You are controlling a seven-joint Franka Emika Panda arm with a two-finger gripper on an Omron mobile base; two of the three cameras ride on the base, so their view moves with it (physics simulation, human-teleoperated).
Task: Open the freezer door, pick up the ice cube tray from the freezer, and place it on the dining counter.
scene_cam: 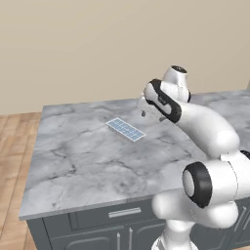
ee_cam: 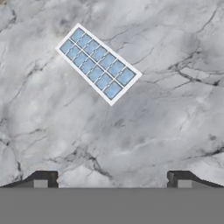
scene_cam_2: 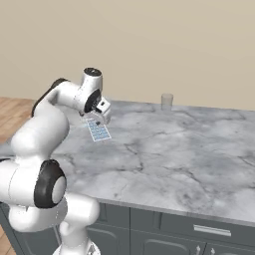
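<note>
I see the ice cube tray (scene_cam: 126, 129) lying flat on the dining counter (scene_cam: 73, 161), toward its far side, resting free on the marble. My gripper (ee_cam: 112, 180) hangs well above the slab, close beside the tray and apart from it, jaws spread wide with nothing between them; the fingertips (ee_cam: 43, 179) frame bare marble. A clear glass (scene_cam_2: 167, 101) stands at the counter's far edge, well right of the tray.

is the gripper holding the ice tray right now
No, the ice tray lies flat on the marble counter, clear of the open gripper.
</note>
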